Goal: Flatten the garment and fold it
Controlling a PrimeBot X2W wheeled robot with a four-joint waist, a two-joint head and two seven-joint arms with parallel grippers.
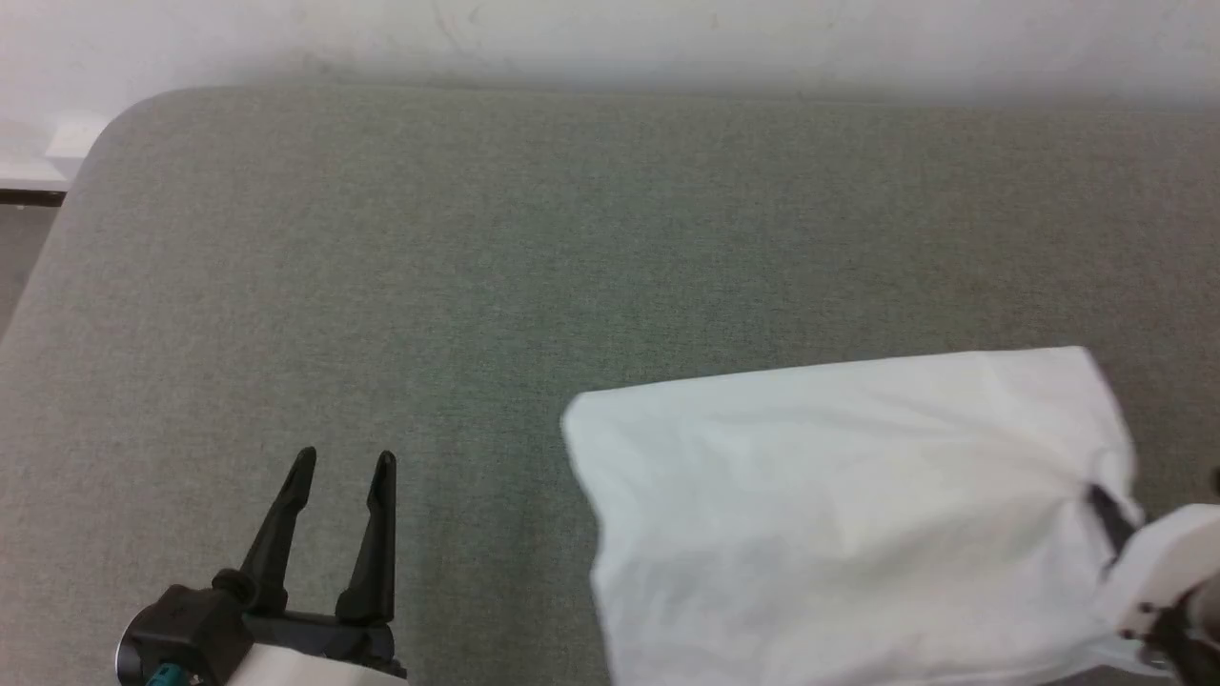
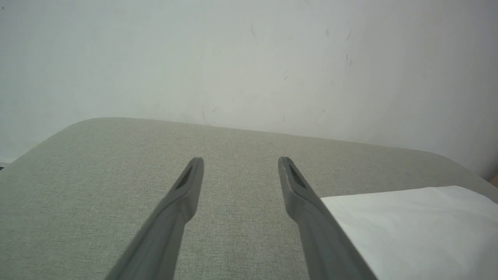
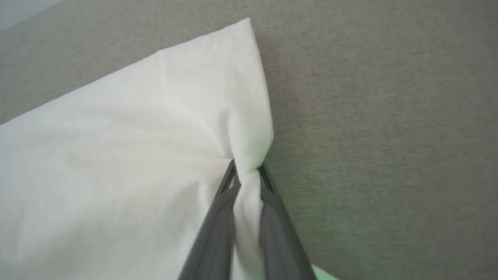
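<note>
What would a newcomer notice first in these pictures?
The white garment stands out on the grey padded surface, at the head view's lower right. The right gripper is shut on a bunched fold at its edge, while the left gripper is open at the lower left.

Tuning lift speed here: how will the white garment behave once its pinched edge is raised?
Likely floppy: the garment bunches into creases where the right gripper pinches its edge, so it should drape. Probably light: it looks thin and lies flat. It may drag slightly on the woven grey surface.
</note>
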